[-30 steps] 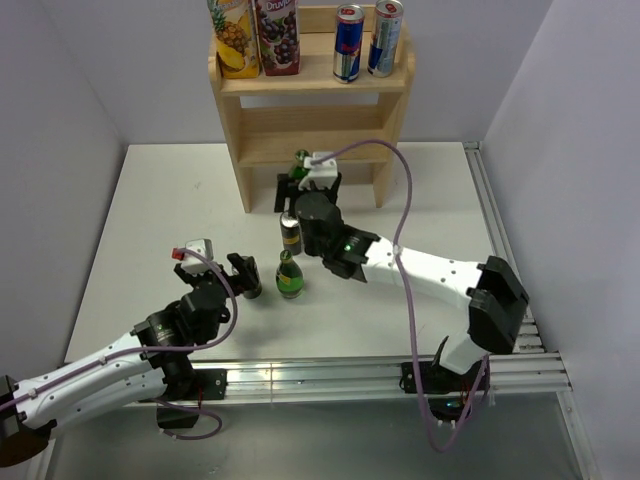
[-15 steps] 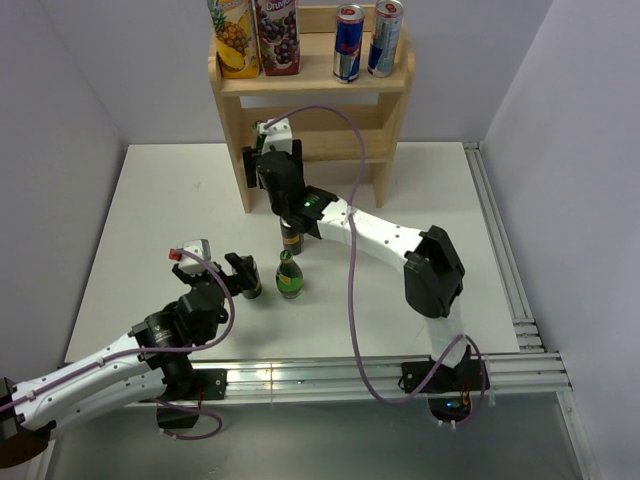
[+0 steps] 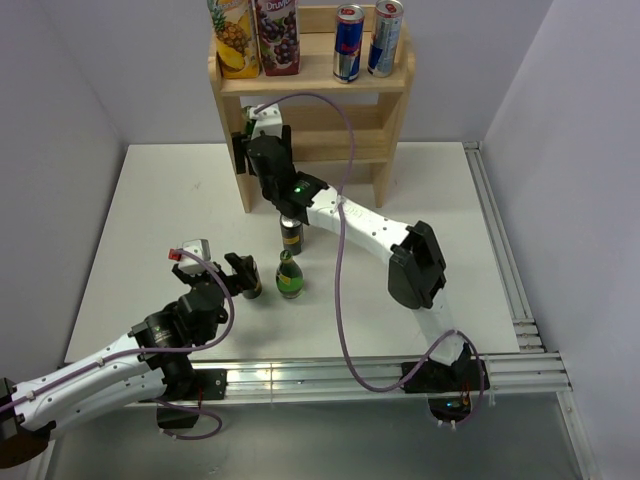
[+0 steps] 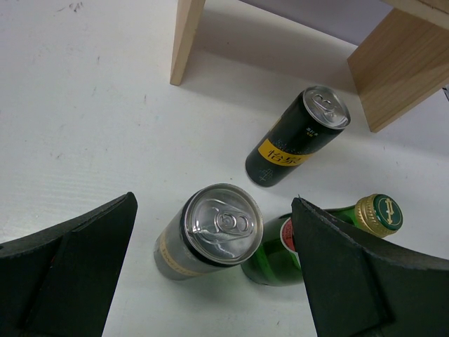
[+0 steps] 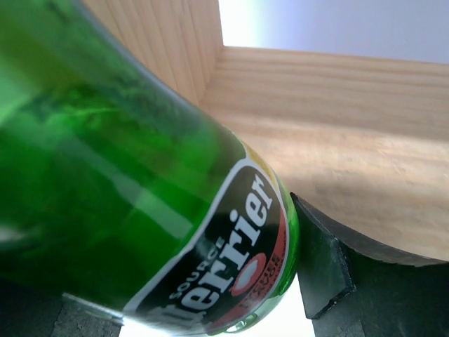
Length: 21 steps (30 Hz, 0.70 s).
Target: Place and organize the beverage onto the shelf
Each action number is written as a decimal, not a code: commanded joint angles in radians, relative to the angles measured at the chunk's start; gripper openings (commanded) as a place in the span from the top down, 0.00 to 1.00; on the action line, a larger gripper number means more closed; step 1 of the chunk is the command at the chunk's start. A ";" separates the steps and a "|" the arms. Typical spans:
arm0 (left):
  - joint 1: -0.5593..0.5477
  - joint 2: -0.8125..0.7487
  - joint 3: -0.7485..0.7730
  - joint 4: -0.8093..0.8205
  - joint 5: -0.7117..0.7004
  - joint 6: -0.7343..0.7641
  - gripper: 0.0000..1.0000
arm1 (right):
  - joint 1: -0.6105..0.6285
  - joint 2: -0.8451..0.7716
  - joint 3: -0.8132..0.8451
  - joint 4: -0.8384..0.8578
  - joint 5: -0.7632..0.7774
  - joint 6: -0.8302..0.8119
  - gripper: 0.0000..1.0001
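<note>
Presently, right hand (image 3: pixel 247 146) clasping green bottle (image 5: pixel 140 182)

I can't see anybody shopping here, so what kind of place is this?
Most likely a robot testing lab, not a shop. Two robot arms are bolted to a metal rail by a plain white table, bare walls close it in, and one wooden shelf holds just a few drinks.

On the surface (image 3: pixel 170 200) a bottle (image 3: pixel 290 277) stands just at 3 o'clock of one can (image 3: pixel 249 284), the other can (image 3: pixel 291 236) at its 12 o'clock, the shelf (image 3: pixel 310 87) behind.
</note>
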 commanded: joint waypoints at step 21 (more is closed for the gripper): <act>-0.004 0.040 0.007 0.013 -0.023 -0.015 0.01 | -0.088 0.146 0.275 0.098 -0.076 0.051 1.00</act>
